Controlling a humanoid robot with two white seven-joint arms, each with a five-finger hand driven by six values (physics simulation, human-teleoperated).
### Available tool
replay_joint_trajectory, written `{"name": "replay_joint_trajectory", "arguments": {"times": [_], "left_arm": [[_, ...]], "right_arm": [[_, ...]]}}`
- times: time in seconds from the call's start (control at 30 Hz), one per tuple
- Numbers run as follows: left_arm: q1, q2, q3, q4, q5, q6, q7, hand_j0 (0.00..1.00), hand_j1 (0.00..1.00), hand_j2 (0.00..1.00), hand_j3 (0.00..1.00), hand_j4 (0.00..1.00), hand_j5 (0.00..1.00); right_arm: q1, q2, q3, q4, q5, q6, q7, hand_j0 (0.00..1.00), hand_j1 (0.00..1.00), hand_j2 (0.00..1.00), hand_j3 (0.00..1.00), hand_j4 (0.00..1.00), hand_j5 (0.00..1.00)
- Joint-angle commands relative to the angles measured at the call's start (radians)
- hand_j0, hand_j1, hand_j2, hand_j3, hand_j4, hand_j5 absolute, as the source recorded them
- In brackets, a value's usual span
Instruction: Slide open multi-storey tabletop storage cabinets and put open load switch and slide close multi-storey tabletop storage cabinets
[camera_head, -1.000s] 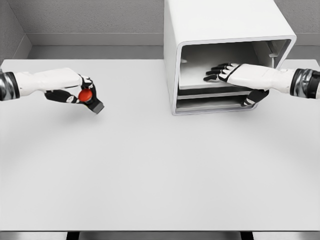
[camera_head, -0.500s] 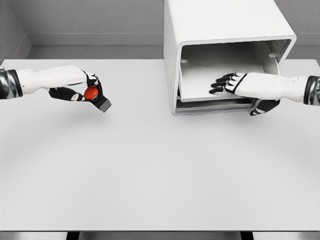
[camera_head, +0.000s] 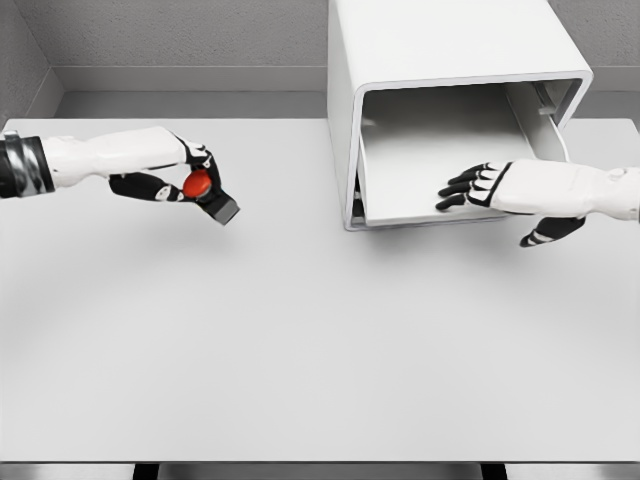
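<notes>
The white multi-storey cabinet (camera_head: 440, 40) stands at the back right of the table, its front open. Its upper drawer tray (camera_head: 415, 160) is slid out past the cabinet's front edge. My right hand (camera_head: 487, 212) holds the tray's front right part, black fingers (camera_head: 462, 190) flat on top and thumb (camera_head: 540, 235) underneath. My left hand (camera_head: 195, 182) hovers above the table's left side, shut on the load switch (camera_head: 208, 195), a dark grey block with a red knob. The switch is well left of the cabinet.
The white table (camera_head: 300, 340) spreads wide in front of me. Grey walls (camera_head: 180, 40) rise behind it. A lower drawer level is mostly hidden under the pulled-out tray.
The right hand has pulled the upper tray forward, out of the cabinet, covering the lower drawer. The left hand has carried the switch to the right, toward the cabinet.
</notes>
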Motion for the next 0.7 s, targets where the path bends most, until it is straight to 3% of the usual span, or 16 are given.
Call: {"name": "replay_joint_trajectory", "arguments": {"times": [0.0, 0.67], "left_arm": [[0.000, 0.001, 0.002, -0.009, 0.018, 0.002, 0.001, 0.46, 0.46, 0.46, 0.46, 0.46, 0.46], [-0.049, 0.013, 0.014, -0.090, 0.070, 0.002, 0.001, 0.46, 0.46, 0.46, 0.46, 0.46, 0.46]], "right_arm": [[0.000, -0.011, -0.001, -0.007, -0.006, 0.001, 0.000, 1.00, 1.00, 1.00, 1.00, 1.00, 1.00], [0.029, -0.149, -0.001, -0.087, -0.014, 0.001, -0.016, 1.00, 1.00, 1.00, 1.00, 1.00, 1.00]]}}
